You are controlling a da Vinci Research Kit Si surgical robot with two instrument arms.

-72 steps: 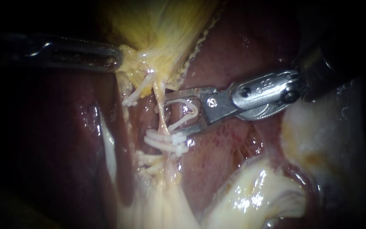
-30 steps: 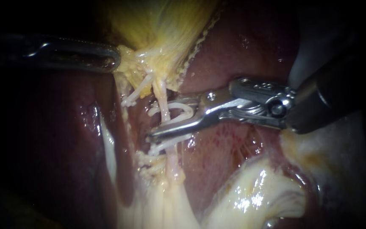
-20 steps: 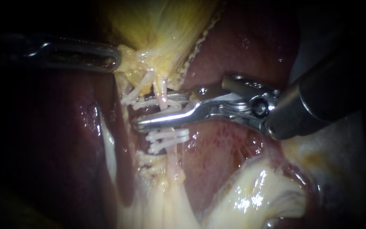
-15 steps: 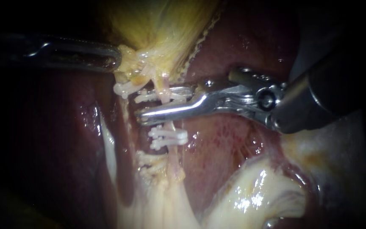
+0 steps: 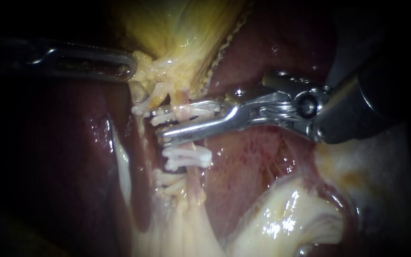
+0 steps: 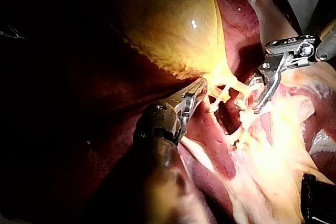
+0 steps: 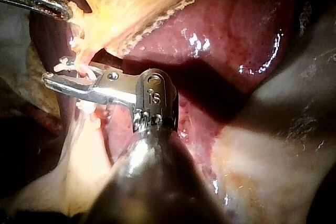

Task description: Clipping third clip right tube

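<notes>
The dark red liver (image 5: 262, 62) lies behind the right tube (image 5: 181, 97), and the yellow gallbladder (image 5: 186, 33) sits at the tube's upper end. The right instrument (image 5: 159, 124) reaches across the tube, its jaws still parted and holding a white clip (image 5: 204, 109) that lies crosswise around the tube. The left instrument (image 5: 129, 66) is up and to the left of the tube, its jaws closed on the gallbladder's pale lower edge. Just below the held clip, two more clips (image 5: 189, 157) cross the same tube, close together.
</notes>
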